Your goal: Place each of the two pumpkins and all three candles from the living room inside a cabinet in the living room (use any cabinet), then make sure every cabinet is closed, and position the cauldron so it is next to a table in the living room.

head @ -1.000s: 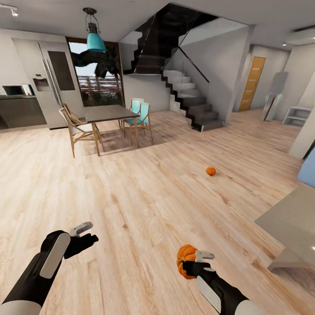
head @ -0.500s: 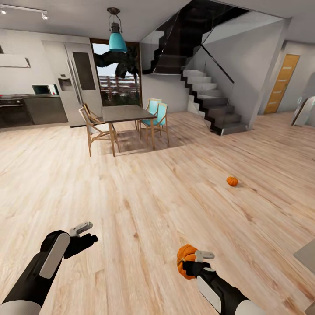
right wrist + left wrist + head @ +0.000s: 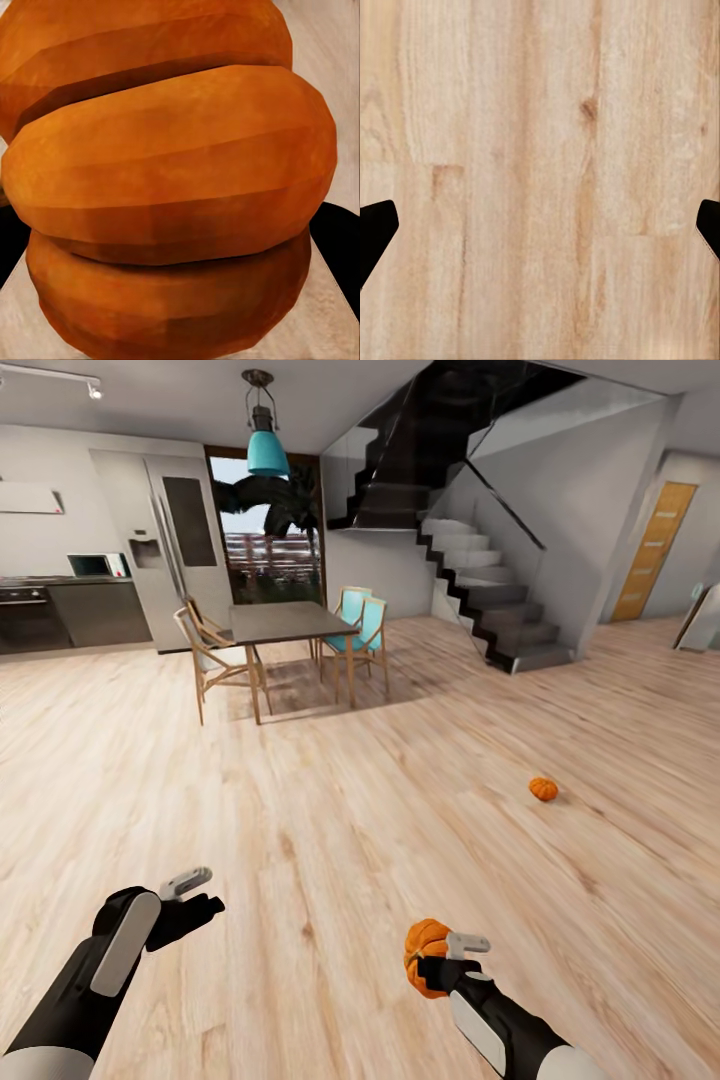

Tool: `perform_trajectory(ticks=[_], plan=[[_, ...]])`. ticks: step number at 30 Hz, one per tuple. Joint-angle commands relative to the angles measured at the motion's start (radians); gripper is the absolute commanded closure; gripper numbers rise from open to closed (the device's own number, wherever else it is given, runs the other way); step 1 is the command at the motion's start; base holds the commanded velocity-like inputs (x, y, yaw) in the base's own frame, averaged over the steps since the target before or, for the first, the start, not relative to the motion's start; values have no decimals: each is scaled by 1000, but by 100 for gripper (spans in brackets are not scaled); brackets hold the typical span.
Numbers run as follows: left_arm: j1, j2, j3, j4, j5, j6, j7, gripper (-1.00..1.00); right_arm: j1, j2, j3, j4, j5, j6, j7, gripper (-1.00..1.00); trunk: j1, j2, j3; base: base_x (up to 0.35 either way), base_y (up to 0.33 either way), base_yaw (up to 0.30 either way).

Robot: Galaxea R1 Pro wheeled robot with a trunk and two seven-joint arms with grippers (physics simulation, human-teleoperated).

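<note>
Carrying one pumpkin [image 3: 424, 956] across the open-plan ground floor, we held it clamped in our right gripper [image 3: 440, 964], low over the pale wooden floor [image 3: 330, 830]; through the right wrist camera its ribbed orange flank pressed close against the lens, with the dark fingers closed on either side. Our left gripper [image 3: 190, 895] hung empty above the boards, its fingers spread wide, the two black tips at opposite edges of the left wrist picture with bare planks between them.

A second pumpkin [image 3: 543, 788] lay on the floor well ahead and to our right, apart from any furniture. Beyond it rose the dark staircase [image 3: 480, 590]; to the left stood a dining table [image 3: 285, 622] with wooden chairs [image 3: 212, 660] under a teal pendant lamp [image 3: 267, 452], and the kitchen's fridge [image 3: 170, 540] further back.

We judged the step in hand to be the carry: one pumpkin secured, on its way to a cabinet, with no cabinet, candle or cauldron before us. The next move, as we read it, called for turning the base until the low dark-brown unit came into sight, then using the free left gripper to pull a drawer open, or else to collect the second pumpkin first
</note>
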Motion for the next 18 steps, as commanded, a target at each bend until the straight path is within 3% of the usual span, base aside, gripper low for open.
perform_trajectory(ticks=[1,7,18], plan=[[-1,1,0,-1,10,2,9,-100,-1,-2,8,-3,-3,4,-9,100,0,0,-1,335,0,80],[-1,0,0,-1,10,2,9,-100,-1,-2,8,-3,-3,4,-10,100,0,0,-1,335,0,108],[-1,-3,-1,-1,11,2,10,-100,-1,-2,8,-3,-4,1,-8,100,0,0,-1,335,0,6]])
